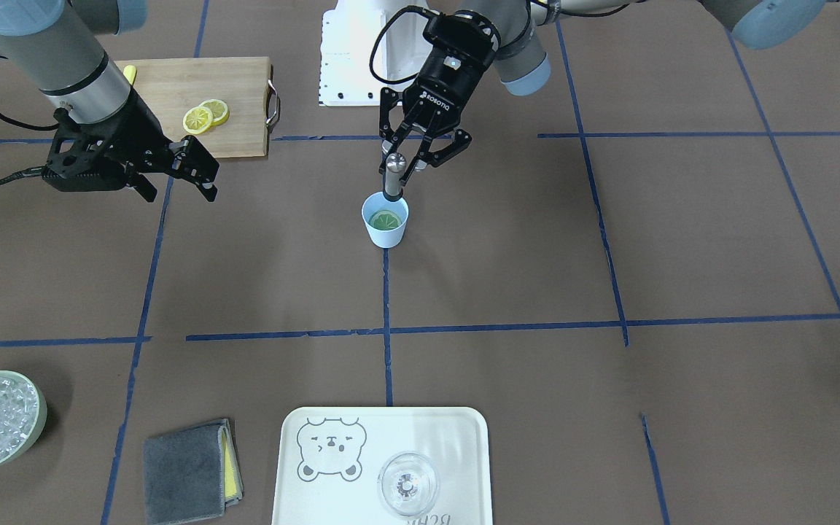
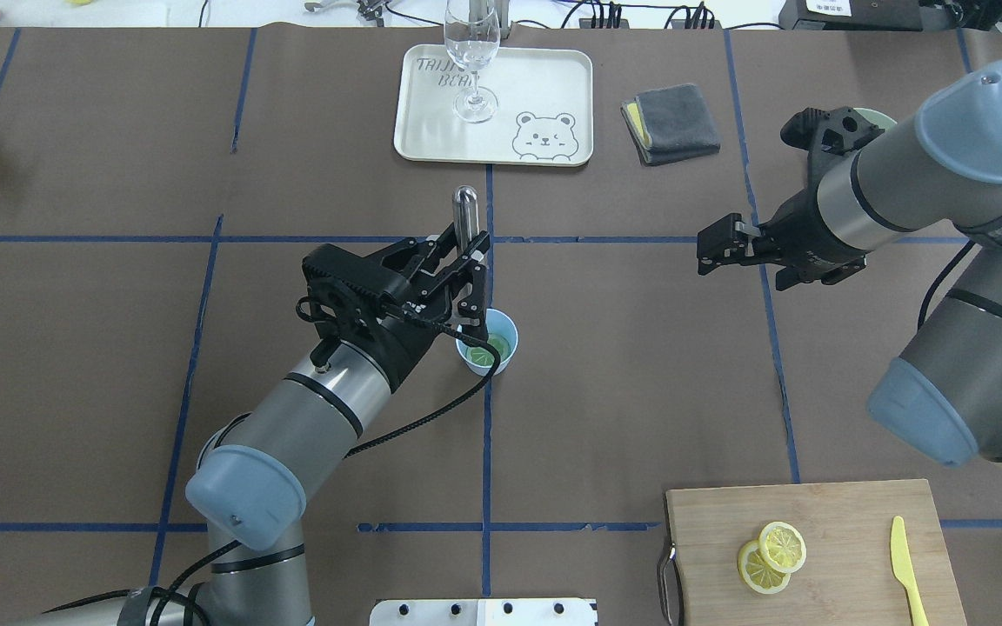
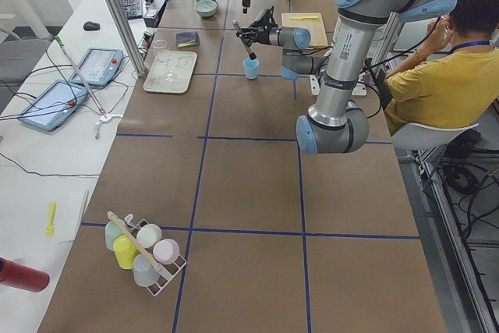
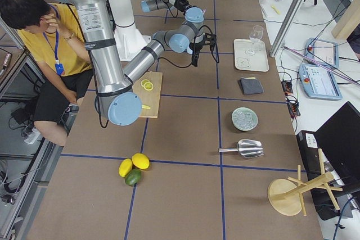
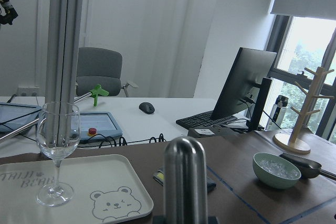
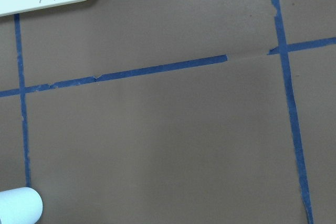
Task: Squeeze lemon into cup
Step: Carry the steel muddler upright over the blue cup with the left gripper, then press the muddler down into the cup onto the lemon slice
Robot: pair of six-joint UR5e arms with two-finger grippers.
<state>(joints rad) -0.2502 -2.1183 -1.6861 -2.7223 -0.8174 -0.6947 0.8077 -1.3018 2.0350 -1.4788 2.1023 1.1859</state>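
The lemon [image 1: 385, 219] lies flat inside the cup [image 1: 383, 235], mid-way across the table [image 1: 522, 248]. My left gripper [image 1: 396, 166] has its fingers clenched on a metal muddler [image 1: 394, 181], its tip at the cup's mouth. I judge this is the pressing step; next I push straight down without tipping the cup. The right gripper [image 1: 172, 179] hangs well apart, fingers spread and empty.

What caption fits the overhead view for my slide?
Left gripper holds a metal pestle upright over the cup, lemon slice inside.
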